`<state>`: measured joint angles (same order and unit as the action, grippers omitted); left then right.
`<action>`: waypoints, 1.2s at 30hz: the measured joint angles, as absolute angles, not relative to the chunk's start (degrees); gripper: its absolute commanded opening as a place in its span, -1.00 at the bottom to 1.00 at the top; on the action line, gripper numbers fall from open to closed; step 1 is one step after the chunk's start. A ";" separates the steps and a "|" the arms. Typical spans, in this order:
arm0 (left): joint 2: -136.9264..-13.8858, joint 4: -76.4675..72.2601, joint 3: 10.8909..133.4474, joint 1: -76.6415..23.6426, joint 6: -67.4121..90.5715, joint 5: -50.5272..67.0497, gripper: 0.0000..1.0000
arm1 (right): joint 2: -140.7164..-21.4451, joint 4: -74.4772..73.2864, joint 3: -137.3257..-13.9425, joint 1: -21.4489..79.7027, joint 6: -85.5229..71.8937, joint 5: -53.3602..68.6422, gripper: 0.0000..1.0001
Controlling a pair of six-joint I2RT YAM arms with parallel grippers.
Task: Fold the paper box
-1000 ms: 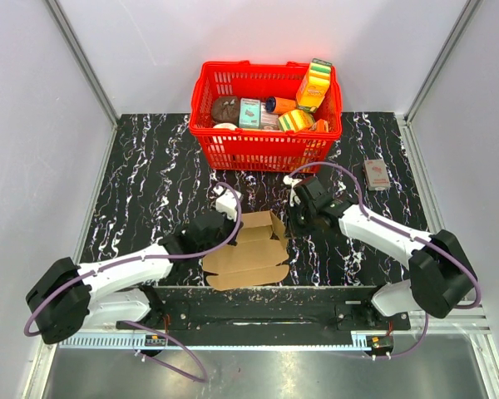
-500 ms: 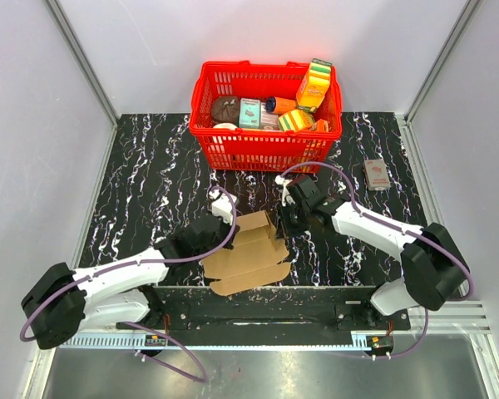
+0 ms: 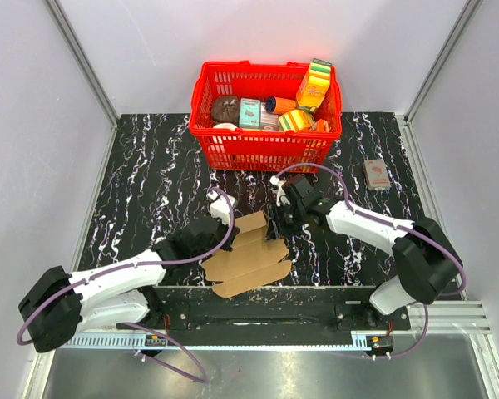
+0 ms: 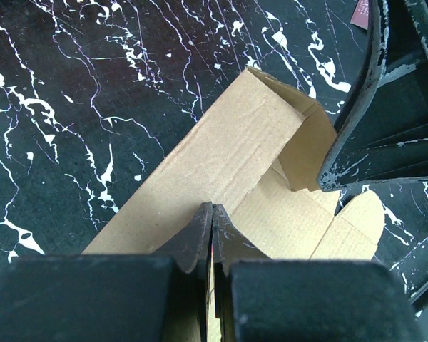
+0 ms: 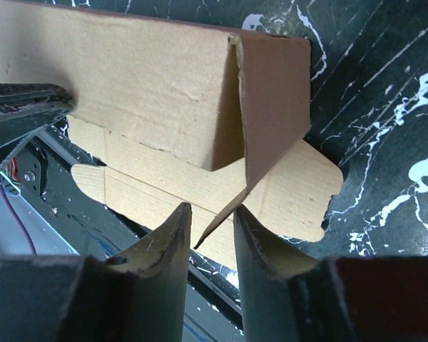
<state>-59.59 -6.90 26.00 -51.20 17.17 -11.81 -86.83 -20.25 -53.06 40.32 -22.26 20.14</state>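
Observation:
The paper box (image 3: 251,259) is a brown cardboard sheet lying partly folded near the table's front edge. Its far wall and right end flap stand up. My left gripper (image 3: 223,230) is shut on the raised far wall, seen edge-on between the fingers in the left wrist view (image 4: 212,211); the box's wall (image 4: 235,149) runs away from it. My right gripper (image 3: 275,223) is at the box's right end. In the right wrist view it (image 5: 210,214) is open with a narrow gap, and the end flap's (image 5: 271,100) lower corner hangs between the fingers.
A red basket (image 3: 258,151) full of groceries stands at the back, just beyond both grippers. A small red packet (image 3: 376,174) lies at the right. The black base rail (image 3: 266,301) runs along the table's front edge, just under the box.
My right gripper has moved left, up to the box's right end. My left gripper has shifted slightly left and toward the front edge with the wall, and the box has turned a little.

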 measured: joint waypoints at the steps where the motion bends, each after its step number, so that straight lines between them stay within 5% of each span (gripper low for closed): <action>1: -59.55 -6.90 25.93 -51.20 17.23 -11.79 -1.00 | -86.91 -19.90 -53.06 40.36 -22.41 20.36 -0.17; 36: -59.40 -5.93 25.71 -51.20 18.70 -10.94 -1.00 | -86.85 3.92 -45.98 40.51 -21.26 35.88 0.21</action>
<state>-59.40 -5.93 25.71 -51.20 18.70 -10.94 -86.85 3.92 -45.98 40.51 -21.26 35.88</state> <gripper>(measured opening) 0.020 0.585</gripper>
